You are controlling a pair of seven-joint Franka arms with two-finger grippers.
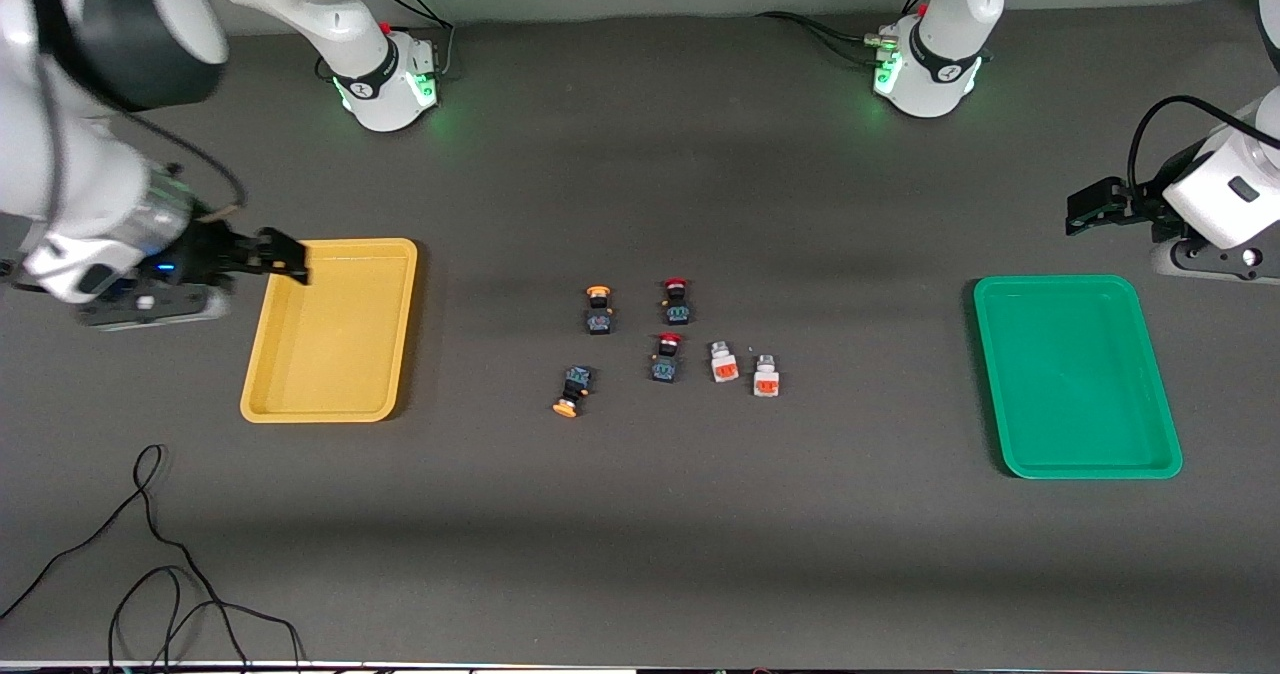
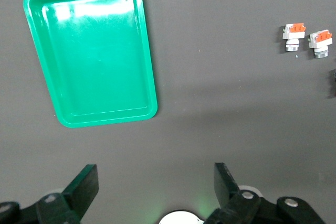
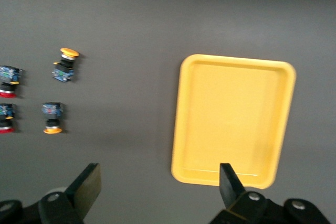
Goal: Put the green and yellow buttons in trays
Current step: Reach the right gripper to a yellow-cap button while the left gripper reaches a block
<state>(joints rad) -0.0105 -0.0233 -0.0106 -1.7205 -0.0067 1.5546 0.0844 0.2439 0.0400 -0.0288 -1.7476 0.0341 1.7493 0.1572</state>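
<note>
Two yellow-capped black buttons lie mid-table. Two white buttons with orange patches lie beside them, toward the left arm's end. The yellow tray sits at the right arm's end and the green tray at the left arm's end; neither holds anything. My right gripper hangs open over the yellow tray's rim. My left gripper hangs open over bare table beside the green tray. The right wrist view shows the yellow-capped buttons, the left wrist view the white ones.
Two red-capped black buttons lie between the yellow-capped and the white ones. A loose black cable snakes over the table near the front camera at the right arm's end. The robot bases stand along the table edge farthest from the front camera.
</note>
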